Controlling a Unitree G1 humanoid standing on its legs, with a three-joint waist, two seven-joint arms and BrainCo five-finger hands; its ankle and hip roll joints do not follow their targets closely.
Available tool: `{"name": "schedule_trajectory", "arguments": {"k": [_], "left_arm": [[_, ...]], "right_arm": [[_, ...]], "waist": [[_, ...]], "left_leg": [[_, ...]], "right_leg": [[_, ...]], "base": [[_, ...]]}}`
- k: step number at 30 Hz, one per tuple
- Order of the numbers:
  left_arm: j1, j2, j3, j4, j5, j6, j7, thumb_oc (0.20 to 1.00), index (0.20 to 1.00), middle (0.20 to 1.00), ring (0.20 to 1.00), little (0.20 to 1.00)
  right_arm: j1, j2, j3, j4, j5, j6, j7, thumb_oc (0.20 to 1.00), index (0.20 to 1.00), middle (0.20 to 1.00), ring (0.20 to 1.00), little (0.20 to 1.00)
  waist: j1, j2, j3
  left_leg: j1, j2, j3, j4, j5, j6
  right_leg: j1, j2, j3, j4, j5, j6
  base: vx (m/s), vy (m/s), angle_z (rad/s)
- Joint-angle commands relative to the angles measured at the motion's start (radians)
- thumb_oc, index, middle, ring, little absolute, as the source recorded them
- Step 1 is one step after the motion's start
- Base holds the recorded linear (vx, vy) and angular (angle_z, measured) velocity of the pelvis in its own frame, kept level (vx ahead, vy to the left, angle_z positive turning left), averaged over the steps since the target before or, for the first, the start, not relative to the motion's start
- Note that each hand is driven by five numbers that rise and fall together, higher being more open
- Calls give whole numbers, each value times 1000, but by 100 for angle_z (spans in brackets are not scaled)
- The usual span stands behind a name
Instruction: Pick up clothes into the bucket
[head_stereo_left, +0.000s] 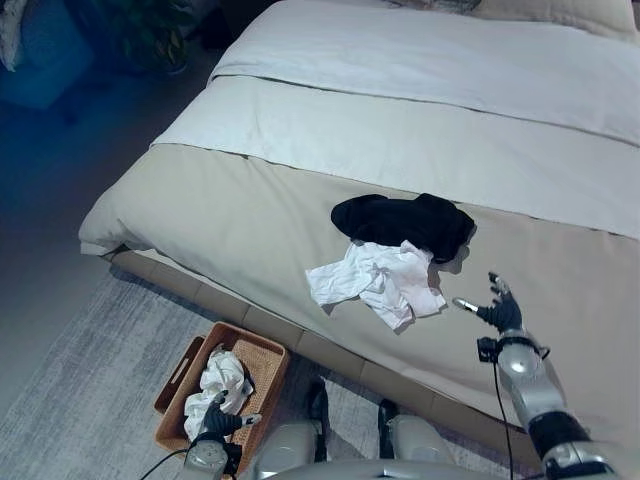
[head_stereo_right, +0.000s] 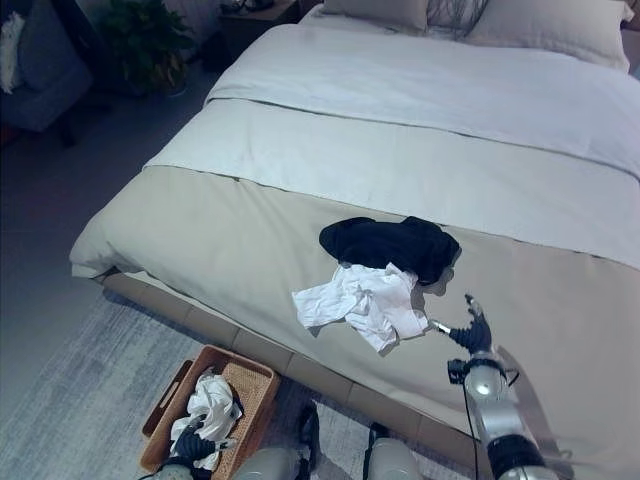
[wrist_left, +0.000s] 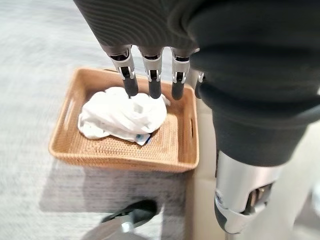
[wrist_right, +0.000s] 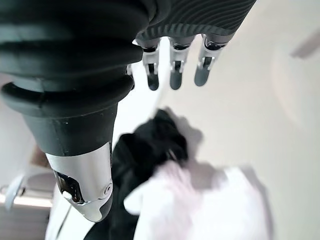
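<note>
Crumpled white garment touching black garment on beige-covered bed, right robot hand spread just beside them, left robot hand with straight fingers above rectangular woven wicker basket holding white cloth, on grey rug.

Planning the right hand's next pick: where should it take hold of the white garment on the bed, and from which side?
Probably the bunched folds on the white garment edge nearest the open right hand, coming from the robot's right. Its far edge touches the black garment, so gripping there risks dragging both.
</note>
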Motion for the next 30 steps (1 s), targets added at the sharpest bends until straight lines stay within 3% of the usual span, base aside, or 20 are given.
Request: {"name": "schedule_trajectory", "arguments": {"k": [1, 9, 10, 15, 22, 30], "left_arm": [[-32, 9, -7, -46, 25, -22, 13, 1000, 1000, 1000, 1000, 1000], [-23, 22, -48, -76, -4, -16, 38, 1000, 1000, 1000, 1000, 1000], [-19, 22, -55, -77, -28, -14, 53, 1000, 1000, 1000, 1000, 1000], [-22, 16, -63, -74, -63, -13, 75, 1000, 1000, 1000, 1000, 1000], [-64, 10, -132, -120, -95, -26, 87, 1000, 1000, 1000, 1000, 1000], [-102, 21, -182, -160, -114, -39, 93, 1000, 1000, 1000, 1000, 1000]], "right_arm": [[-151, -73, 30, 20, -57, -4, -95, 1000, 1000, 1000, 1000, 1000], [-372, -143, 93, 139, -62, 29, -168, 1000, 1000, 1000, 1000, 1000], [-479, -184, 126, 192, -68, 39, -196, 1000, 1000, 1000, 1000, 1000], [-623, -246, 185, 269, -75, 52, -230, 1000, 1000, 1000, 1000, 1000], [-846, -320, 281, 407, -61, 64, -266, 1000, 1000, 1000, 1000, 1000], [-1009, -345, 398, 541, -56, 71, -240, 1000, 1000, 1000, 1000, 1000]], "waist": [[11, -16, 54], [36, 10, 93], [46, 20, 111], [58, 30, 138], [70, 25, 180], [85, 12, 213]], "left_leg": [[-16, -69, -43, 81, -58, 45], [-78, -82, -48, 94, -54, 53], [-105, -85, -51, 91, -48, 55], [-143, -83, -57, 82, -31, 53], [-180, -80, -88, 66, -12, 45], [-222, -75, -93, 71, -1, 36]], "right_leg": [[-5, -46, 6, -88, 119, 42], [-83, -60, 21, -44, 111, 39], [-117, -60, 31, -38, 115, 37], [-165, -57, 39, -24, 116, 34], [-202, -50, 26, -11, 118, 32], [-241, -45, 10, -7, 134, 38]], "base": [[0, 12, 9], [14, 8, 4], [20, 15, 7], [0, 0, 0], [-8, -35, 8], [-39, -26, 3]]}}
